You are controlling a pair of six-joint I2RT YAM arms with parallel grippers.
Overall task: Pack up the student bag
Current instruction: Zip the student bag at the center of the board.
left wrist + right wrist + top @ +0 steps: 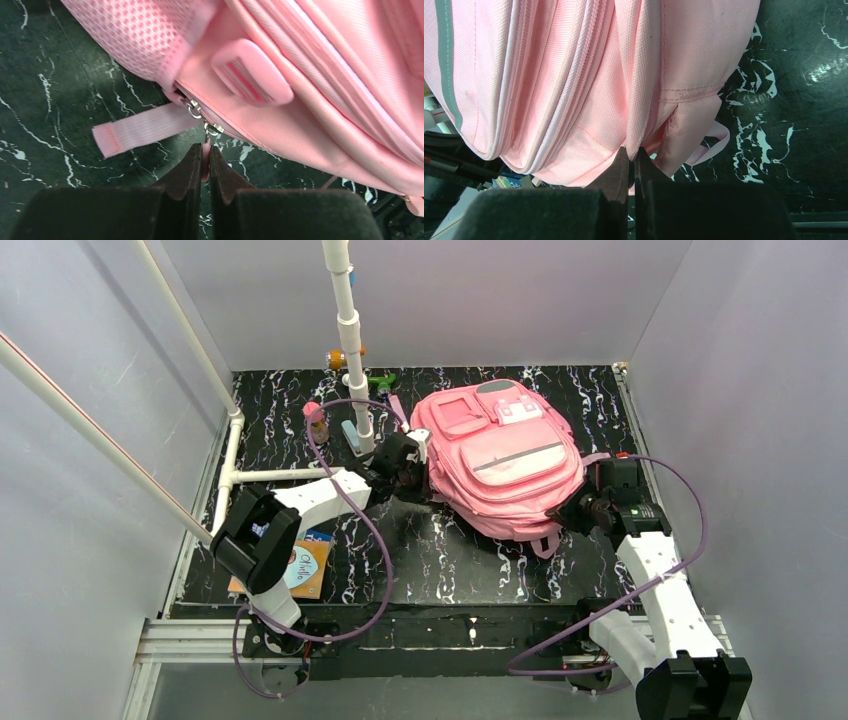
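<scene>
The left gripper (205,156) pinches a pink zipper pull (206,145) at the student bag's (505,465) left edge. The right gripper (632,156) clamps a fabric seam (636,115) at its right edge. The bag lies flat on the table (440,560) between them. The thin pull may slip out, or the bag may drag along if the seam grip gives.
</scene>
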